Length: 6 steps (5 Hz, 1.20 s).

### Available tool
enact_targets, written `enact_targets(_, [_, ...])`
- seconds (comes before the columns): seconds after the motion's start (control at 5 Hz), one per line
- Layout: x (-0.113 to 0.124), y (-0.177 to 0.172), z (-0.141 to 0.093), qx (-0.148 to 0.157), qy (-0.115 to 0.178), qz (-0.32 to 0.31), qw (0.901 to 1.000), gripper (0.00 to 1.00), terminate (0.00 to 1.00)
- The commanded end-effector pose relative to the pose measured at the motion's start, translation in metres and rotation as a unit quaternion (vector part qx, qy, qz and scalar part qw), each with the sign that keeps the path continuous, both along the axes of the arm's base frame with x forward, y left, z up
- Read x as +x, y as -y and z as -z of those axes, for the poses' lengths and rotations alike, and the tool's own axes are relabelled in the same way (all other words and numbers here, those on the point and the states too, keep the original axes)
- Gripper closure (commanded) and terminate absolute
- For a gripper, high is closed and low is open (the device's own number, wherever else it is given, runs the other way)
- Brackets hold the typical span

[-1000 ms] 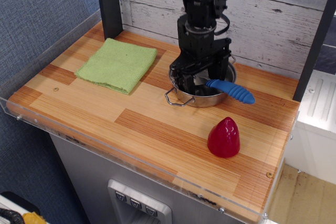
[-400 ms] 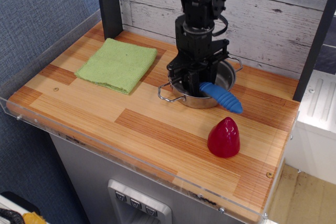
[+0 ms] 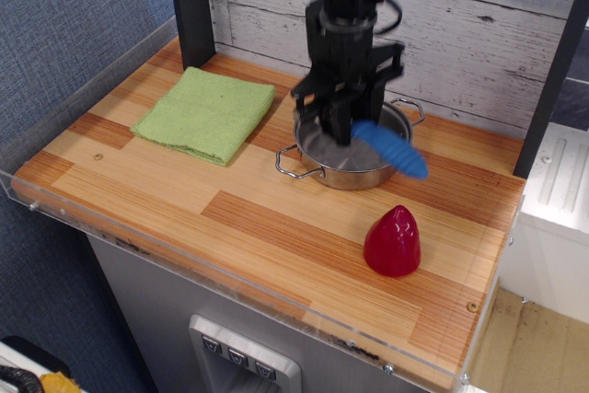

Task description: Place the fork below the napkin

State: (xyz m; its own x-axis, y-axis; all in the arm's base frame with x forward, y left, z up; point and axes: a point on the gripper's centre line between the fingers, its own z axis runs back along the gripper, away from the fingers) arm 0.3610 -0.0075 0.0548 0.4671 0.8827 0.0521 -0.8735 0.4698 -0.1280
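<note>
The fork's ribbed bright-blue handle (image 3: 391,147) sticks out to the right, tilted down, above the steel pan (image 3: 354,165). My black gripper (image 3: 340,126) is shut on the fork's head end and holds it lifted over the pan. The grey prongs are hidden between the fingers. The light green napkin (image 3: 206,111) lies flat at the back left of the wooden table, well left of the gripper.
A red cone-shaped toy (image 3: 393,240) stands at the front right. The pan's wire handles stick out at front left and back right. A black post (image 3: 190,6) rises behind the napkin. A clear acrylic rim (image 3: 184,255) borders the table's front edge.
My gripper has risen out of the pan with the fork, whose handle now hangs in the air. The pan shifted slightly left between the earliest frame and now.
</note>
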Motion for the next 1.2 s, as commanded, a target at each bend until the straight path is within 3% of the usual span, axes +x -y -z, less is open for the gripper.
enact_targets(0.0, [-0.009,-0.014,-0.063,0.033,0.053,0.051,0.9968,1.0,0.0])
enact_targets(0.2, [-0.027,-0.035,-0.073,0.052,0.044,0.049,0.9965,1.0,0.0])
enact_targets(0.4, [-0.042,-0.053,-0.078,0.093,0.026,0.083,0.9918,1.0,0.0])
enact_targets(0.6, [-0.063,-0.07,-0.075,0.131,0.028,0.098,0.9862,1.0,0.0])
enact_targets(1.0, [-0.099,-0.118,-0.046,0.131,-0.006,0.002,0.9913,1.0,0.0])
